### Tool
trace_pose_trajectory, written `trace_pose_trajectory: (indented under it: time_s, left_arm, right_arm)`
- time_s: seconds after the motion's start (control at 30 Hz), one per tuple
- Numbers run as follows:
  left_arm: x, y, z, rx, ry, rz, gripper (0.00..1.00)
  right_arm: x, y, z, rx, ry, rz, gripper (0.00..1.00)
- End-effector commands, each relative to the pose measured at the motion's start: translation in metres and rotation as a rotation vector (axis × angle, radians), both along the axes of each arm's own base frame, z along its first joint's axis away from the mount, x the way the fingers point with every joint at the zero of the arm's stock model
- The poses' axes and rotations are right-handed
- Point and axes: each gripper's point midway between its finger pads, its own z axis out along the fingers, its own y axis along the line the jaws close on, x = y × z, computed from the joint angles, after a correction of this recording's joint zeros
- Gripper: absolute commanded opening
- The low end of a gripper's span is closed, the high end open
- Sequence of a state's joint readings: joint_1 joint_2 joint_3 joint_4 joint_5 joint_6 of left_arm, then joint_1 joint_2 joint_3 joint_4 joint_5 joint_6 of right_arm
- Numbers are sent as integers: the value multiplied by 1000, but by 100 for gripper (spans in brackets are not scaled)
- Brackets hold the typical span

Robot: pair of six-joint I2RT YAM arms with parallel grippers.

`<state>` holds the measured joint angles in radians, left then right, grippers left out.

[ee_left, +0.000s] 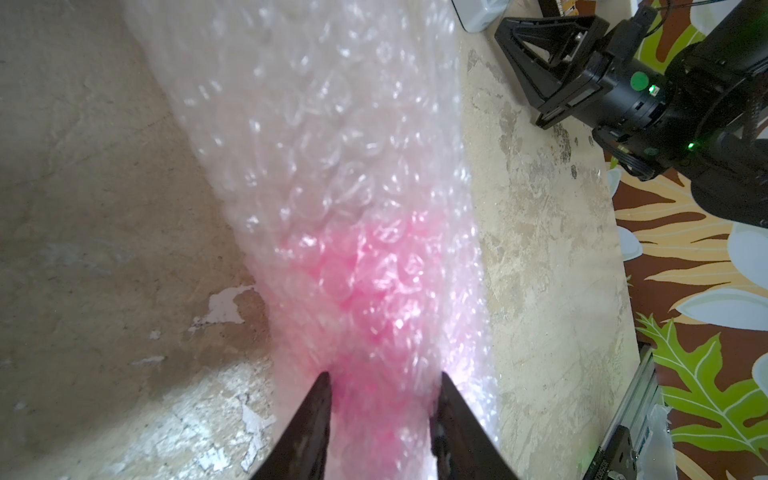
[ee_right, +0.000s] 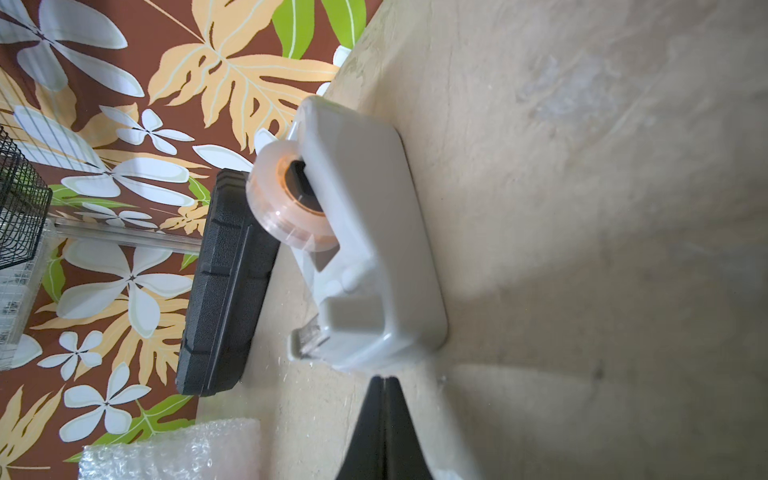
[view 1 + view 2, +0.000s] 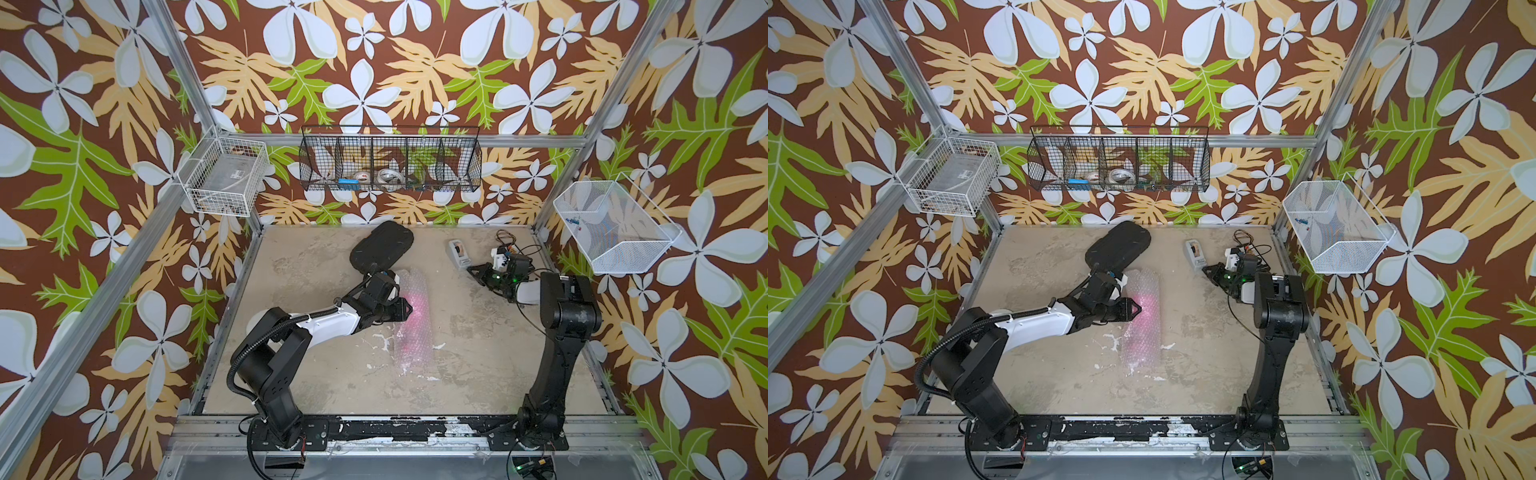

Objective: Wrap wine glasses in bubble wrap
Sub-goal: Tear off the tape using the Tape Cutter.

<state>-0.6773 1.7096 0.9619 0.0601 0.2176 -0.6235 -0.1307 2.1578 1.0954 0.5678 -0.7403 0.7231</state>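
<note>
We read the left gripper [image 1: 384,376] as partly closed, its jaws clamped on the bubble wrap [image 1: 332,145] roll. One pink goblet [image 1: 365,274] lies inside that single roll, between the jaws and just beyond them. Farther back, the right gripper [image 2: 384,379] is fully closed, holding nothing, just beside one grey tape dispenser [image 2: 374,249]. One black padded case [image 3: 382,245] lies farthest.

Pink goblet [image 3: 417,312] inside rolled bubble wrap [image 3: 411,353]
</note>
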Motion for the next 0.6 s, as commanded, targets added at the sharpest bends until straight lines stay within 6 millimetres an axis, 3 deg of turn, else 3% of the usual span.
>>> trace_pose_trajectory:
  time_s: [0.0, 0.57]
  left_arm:
    - [-9, 11, -18, 67, 57, 9, 40]
    - [-9, 11, -21, 68, 63, 4, 40]
  right_arm:
    - [0, -6, -7, -45, 25, -33, 0]
    - [2, -12, -16, -322, 84, -78, 0]
